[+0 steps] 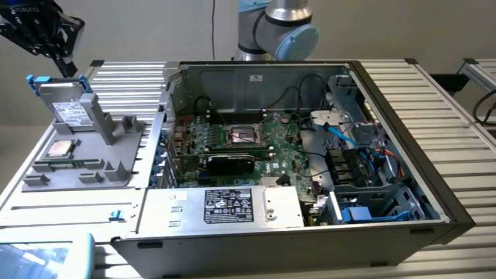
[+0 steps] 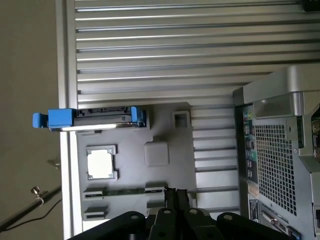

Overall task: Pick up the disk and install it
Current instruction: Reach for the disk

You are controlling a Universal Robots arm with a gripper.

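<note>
Hanging at the exterior view's left, the tool [image 1: 65,63] is keeping its fingers pressed together and carrying nothing. The disk [image 1: 68,104] is standing upright just below the tool's tip, slotted in a grey rack [image 1: 81,174], with its blue frame [image 1: 32,81] poking out at the top. Tool and disk are looking apart. A chip [image 1: 60,149] is lying flat in the rack, farther below the tool than the disk. The open case [image 1: 310,145] is sitting well off to the tool's side, toward the exterior view's right, with the arm [image 1: 275,29] rising behind it. Everything is resting on the slatted counter [image 1: 442,116].

Looking down from the wrist, the tool [image 2: 177,196] is showing narrow, fingers together and empty. The disk [image 2: 102,117] is appearing edge-on ahead of the fingertips and off to one side, well apart from them. The chip [image 2: 101,163] is lying in the rack [image 2: 130,175], farther from the tool than the disk is. The case [image 2: 280,150] is standing on the tool's other side, away from the disk.
</note>
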